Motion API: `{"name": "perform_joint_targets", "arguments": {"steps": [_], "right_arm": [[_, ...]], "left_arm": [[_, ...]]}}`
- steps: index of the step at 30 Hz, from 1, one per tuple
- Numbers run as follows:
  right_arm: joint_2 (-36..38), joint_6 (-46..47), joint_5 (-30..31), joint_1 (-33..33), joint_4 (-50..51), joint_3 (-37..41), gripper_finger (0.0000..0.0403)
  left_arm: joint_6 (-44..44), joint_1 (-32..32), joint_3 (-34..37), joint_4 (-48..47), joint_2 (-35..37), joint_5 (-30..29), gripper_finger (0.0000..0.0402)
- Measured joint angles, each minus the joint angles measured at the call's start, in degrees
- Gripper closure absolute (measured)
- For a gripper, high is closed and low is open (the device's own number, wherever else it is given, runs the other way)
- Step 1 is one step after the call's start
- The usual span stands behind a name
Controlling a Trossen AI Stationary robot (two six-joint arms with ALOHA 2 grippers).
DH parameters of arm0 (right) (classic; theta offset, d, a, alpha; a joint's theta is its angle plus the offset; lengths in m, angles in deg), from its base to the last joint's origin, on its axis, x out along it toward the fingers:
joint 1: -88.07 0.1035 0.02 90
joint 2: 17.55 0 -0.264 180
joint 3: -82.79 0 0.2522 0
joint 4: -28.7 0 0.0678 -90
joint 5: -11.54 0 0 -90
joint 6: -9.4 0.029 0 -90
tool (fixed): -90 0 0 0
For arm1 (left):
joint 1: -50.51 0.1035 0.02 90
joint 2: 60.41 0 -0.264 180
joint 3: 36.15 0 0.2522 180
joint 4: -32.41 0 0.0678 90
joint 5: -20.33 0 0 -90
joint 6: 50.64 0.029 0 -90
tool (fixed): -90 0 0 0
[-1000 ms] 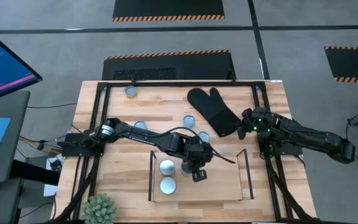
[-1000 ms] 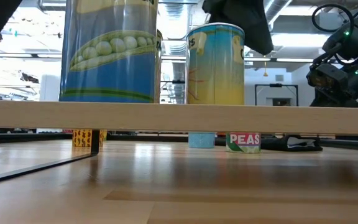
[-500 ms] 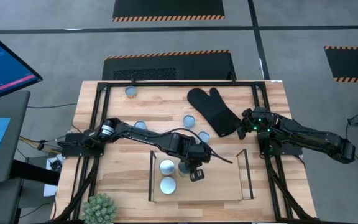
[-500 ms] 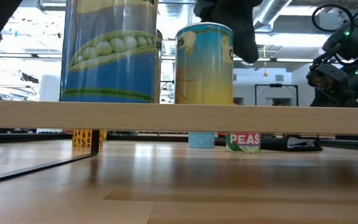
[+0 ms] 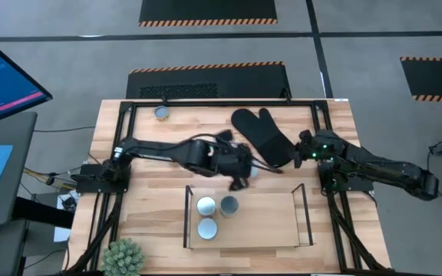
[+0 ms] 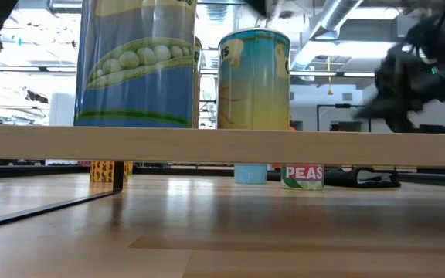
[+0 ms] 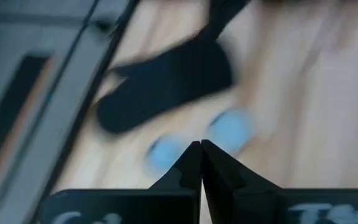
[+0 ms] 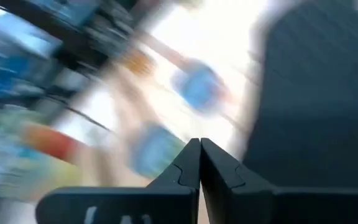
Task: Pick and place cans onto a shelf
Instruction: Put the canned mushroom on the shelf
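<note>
Three cans stand upright on the shelf (image 5: 267,222): two side by side (image 5: 206,205), (image 5: 229,205) and one nearer (image 5: 207,228). In the low view a pea can (image 6: 137,62) and a yellow-blue can (image 6: 255,77) stand on the shelf board (image 6: 207,144). My left gripper (image 5: 239,178) is shut and empty, above the table between the shelf and the black mitt (image 5: 263,138). Its wrist view shows two blue-topped cans (image 7: 229,127), (image 7: 163,152) on the table by the mitt (image 7: 166,87). My right gripper (image 5: 299,152) is shut and empty at the mitt's right edge.
One can (image 5: 162,113) stands at the far left of the table, and another (image 5: 253,172) shows beside my left gripper. A large black outer frame (image 5: 129,107) borders the table. A small plant (image 5: 123,257) stands at the near left corner. A green PEAS can (image 6: 304,176) stands beyond the shelf.
My left gripper slid the yellow-blue can along the shelf toward the left, next to the other can. It then rose and went toward the table's far edge, near the mitt. The can stays upright on the shelf. My right arm has started to move.
</note>
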Motion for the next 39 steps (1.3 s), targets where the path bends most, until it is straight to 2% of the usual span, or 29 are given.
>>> {"name": "perform_joint_targets", "arguments": {"steps": [5,10,12,17,19,25,28,32,37,39], "right_arm": [[-0.1,0.0,1.3,1.5,-19.9,0.0,0.0369],[-0.1,0.0,2.7,1.9,-27.4,0.0,0.0369],[0.2,0.0,2.7,2.2,-26.8,0.0,0.0369],[0.2,0.4,2.1,3.7,-23.4,0.0,0.0369],[0.2,0.4,2.1,4.2,-21.3,0.0,0.0369],[0.2,0.4,3.0,4.5,-16.7,0.0,0.0369],[0.2,0.4,3.1,4.3,-16.4,0.0,0.0369],[0.2,0.4,3.2,4.3,-16.1,0.0,0.0369],[-0.1,0.4,4.8,4.3,-15.5,0.0,0.0369],[-0.1,0.4,5.1,4.3,-15.0,0.0,0.0369]], "left_arm": [[-11.5,1.4,0.3,-20.9,2.1,-10.0,0.0402],[-13.3,6.5,10.6,-16.6,6.6,-9.6,0.0401],[-17.5,10.1,16.7,-21.2,8.6,-9.4,0.0402],[-18.3,19.0,34.0,-14.7,17.3,-2.4,0.0402],[-18.4,22.5,40.4,-9.4,21.8,1.0,0.0402],[-17.3,34.8,60.6,15.1,36.8,12.5,0.0401],[-19.5,41.8,68.0,22.9,40.5,17.4,0.0402],[-23.5,47.6,71.7,24.2,40.5,21.0,0.0401],[-22.5,49.2,70.0,25.4,36.5,14.1,0.0401],[-20.4,50.4,68.5,27.2,34.7,13.3,0.0401]]}}
